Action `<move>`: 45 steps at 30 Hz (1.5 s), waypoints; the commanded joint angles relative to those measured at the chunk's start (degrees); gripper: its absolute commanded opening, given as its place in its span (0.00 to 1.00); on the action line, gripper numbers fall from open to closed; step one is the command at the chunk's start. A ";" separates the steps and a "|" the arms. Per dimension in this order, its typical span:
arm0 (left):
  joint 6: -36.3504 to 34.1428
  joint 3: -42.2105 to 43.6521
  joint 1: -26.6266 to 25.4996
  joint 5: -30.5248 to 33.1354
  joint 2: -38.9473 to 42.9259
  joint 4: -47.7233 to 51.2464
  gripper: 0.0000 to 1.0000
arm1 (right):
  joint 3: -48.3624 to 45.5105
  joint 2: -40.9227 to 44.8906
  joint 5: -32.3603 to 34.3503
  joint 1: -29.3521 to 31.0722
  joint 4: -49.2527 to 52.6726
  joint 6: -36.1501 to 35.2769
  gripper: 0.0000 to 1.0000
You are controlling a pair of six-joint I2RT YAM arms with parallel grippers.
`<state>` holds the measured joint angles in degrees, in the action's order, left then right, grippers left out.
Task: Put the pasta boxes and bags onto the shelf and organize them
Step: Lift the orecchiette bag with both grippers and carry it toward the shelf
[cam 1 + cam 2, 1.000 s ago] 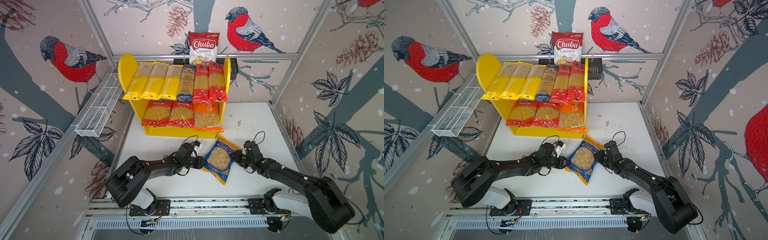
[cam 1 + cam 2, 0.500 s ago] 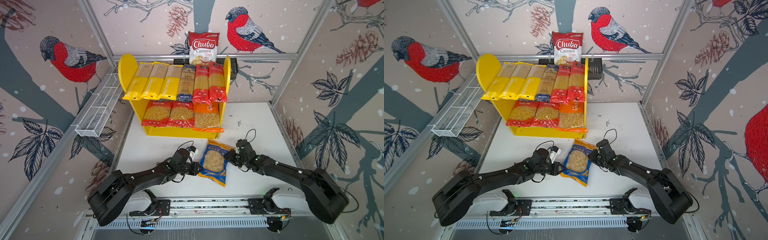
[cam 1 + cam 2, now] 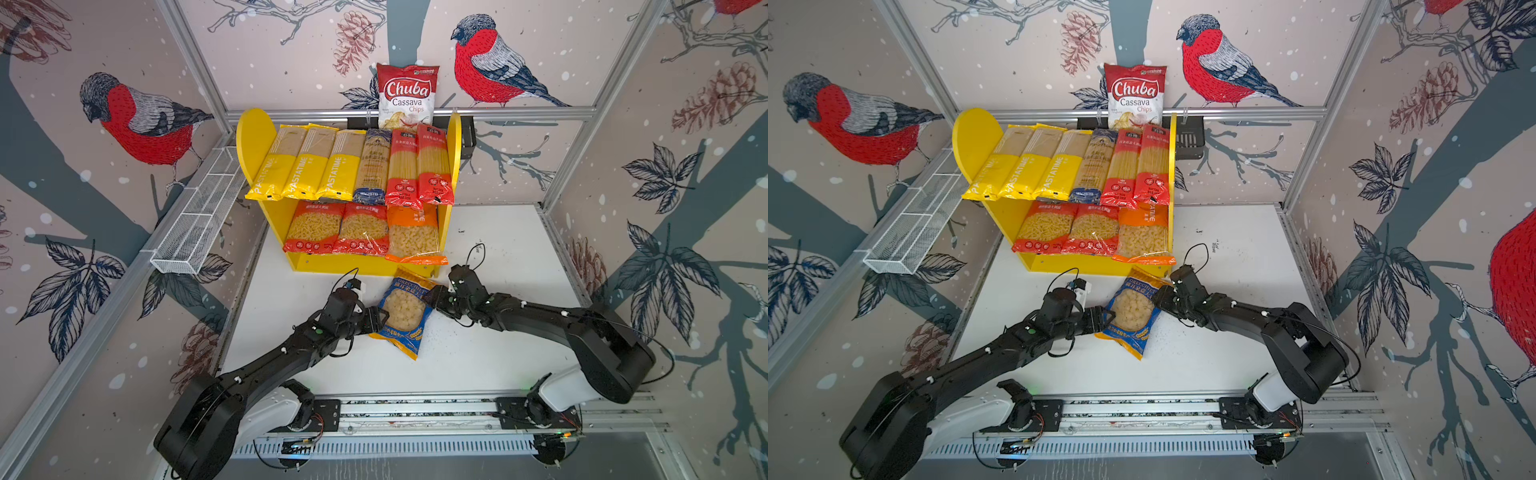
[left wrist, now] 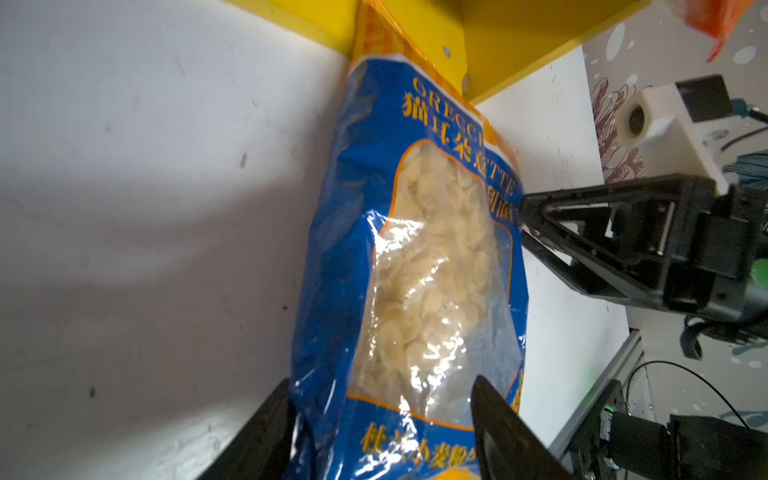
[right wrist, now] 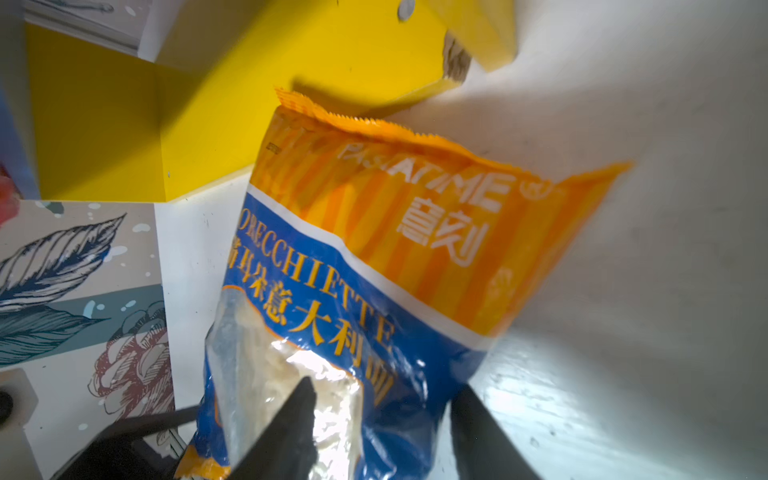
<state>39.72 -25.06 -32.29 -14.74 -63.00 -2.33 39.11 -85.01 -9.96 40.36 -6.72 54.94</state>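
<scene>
- The blue-and-orange orecchiette bag [image 3: 405,309] lies on the counter [image 3: 490,357] between the two grippers. It is nearer the shelf [image 3: 251,137] than a second ago, and its orange top edge now reaches the shelf's yellow base.
- The left gripper [image 3: 379,319], earlier pinched on the bag's near edge, now has its jaws spread astride that edge, no longer clamping.
- The right gripper [image 3: 432,296] has loosened too; its jaws stand apart over the opposite edge.
- The nine pasta packs [image 3: 345,166] beyond both grippers stay on the shelf.
</scene>
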 commanded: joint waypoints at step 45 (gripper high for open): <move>2.82 4.23 4.08 -0.81 5.57 -3.16 0.00 | -3.85 -1.16 3.63 9.11 -21.05 6.23 0.10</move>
<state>44.47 -20.05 -28.29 -17.80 -59.46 -5.17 34.81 -87.29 -7.33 48.97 -21.08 63.64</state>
